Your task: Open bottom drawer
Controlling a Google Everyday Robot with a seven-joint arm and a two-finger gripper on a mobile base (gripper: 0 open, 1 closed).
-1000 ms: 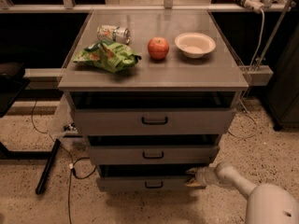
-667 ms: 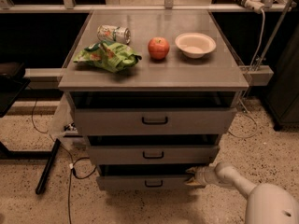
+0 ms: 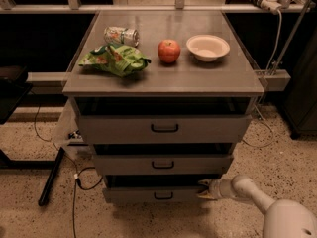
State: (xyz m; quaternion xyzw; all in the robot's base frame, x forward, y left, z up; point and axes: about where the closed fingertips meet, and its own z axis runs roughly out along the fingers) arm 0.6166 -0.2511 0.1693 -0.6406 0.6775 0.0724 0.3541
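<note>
Four things on the cabinet top, three drawers stacked beneath.
The bowl is set at 3 o'clock of the apple, the bag at 9, the can at 10. The gripper is placed at the bottom drawer's right end.

The bottom drawer sits low in the frame, just left of centre, at the foot of the cabinet. Its grey front is a slim, level strip with a small black bar handle at its middle. A dark gap shows above its top edge. The gripper is at the front's right end, near the top corner.
</note>
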